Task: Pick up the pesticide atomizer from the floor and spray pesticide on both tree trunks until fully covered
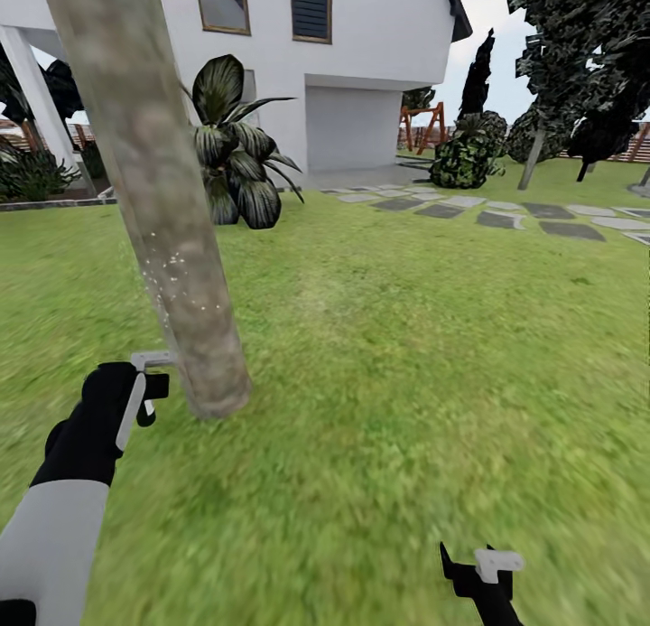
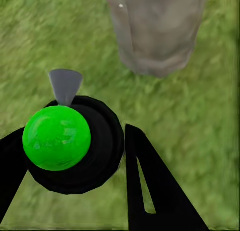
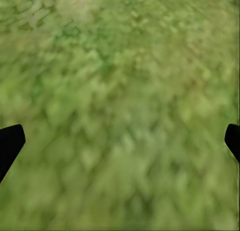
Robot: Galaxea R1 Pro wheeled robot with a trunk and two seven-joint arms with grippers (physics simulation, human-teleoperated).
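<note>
Beside tree trunk (image 1: 171, 247), left gripper (image 2: 75, 156) grips atomizer (image 2: 57, 137) (rt lawn open).

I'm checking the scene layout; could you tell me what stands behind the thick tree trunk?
Behind the tree trunk stand the white house and a broad-leaved plant; the trunk covers whatever lies directly behind it.

Home garden: green lawn (image 1: 406, 355), white house (image 1: 361, 57) at twelve o'clock, stepping stones (image 1: 506, 212) and fence at two o'clock.

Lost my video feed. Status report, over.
Left gripper shut on atomizer, nozzle toward tree trunk. White specks on bark. Right gripper open over grass. Nothing in between.
</note>
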